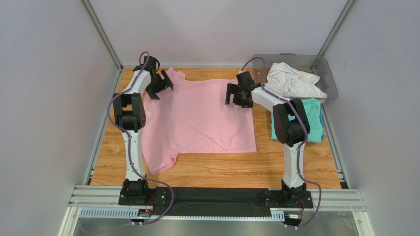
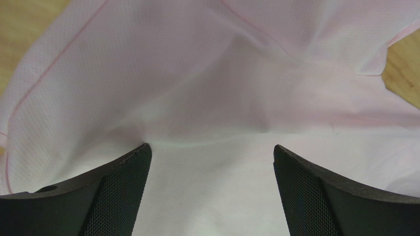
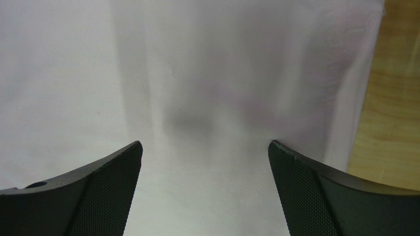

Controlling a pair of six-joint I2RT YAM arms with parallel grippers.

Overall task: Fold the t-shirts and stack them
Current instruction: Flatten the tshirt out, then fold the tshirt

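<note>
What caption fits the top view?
Jaws open, left arm and right arm reach for far corners of the pink t-shirt.

The pink shirt (image 1: 202, 118) blanketed the middle of the bench (image 1: 222, 169), and bare wood lay free along the near edge. On the right, the teal shirt (image 1: 315, 123) and the grey bin (image 1: 328, 69) holding the white shirt (image 1: 291, 81) crowded the way. The left tool (image 1: 161, 84) and right tool (image 1: 235, 94) hung over pink cloth, jaws spread, with room between them.
</note>
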